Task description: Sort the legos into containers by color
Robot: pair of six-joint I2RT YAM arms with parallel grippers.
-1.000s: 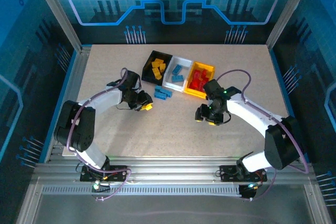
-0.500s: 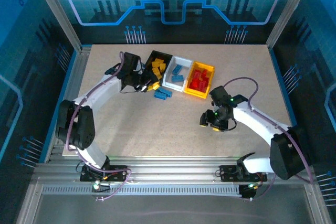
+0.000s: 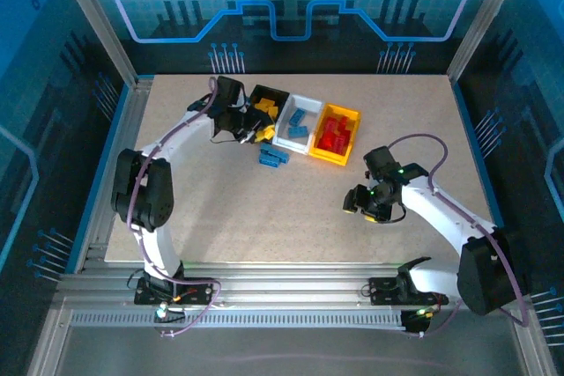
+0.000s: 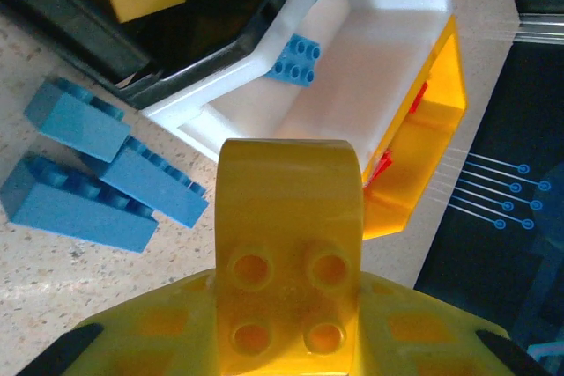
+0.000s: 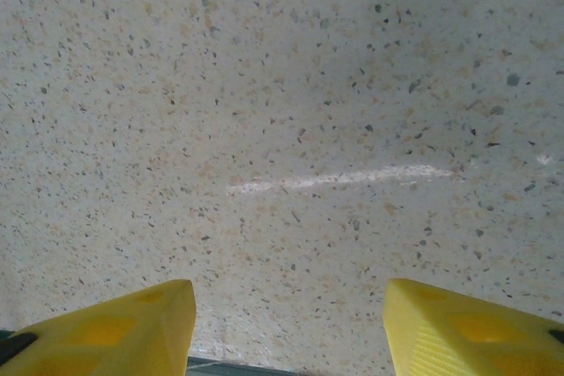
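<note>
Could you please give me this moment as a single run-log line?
left gripper shut on yellow brick by black bin | right gripper open over table | three blue bricks loose on table

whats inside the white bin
Two blue legos lie in the white bin in the top view. In the left wrist view, the yellow lego held by the left gripper hides the bin's near floor.

Speckled table (image 3: 264, 217) (pale streak (image 5: 344, 180)), blue backdrop (image 3: 291, 6).
</note>
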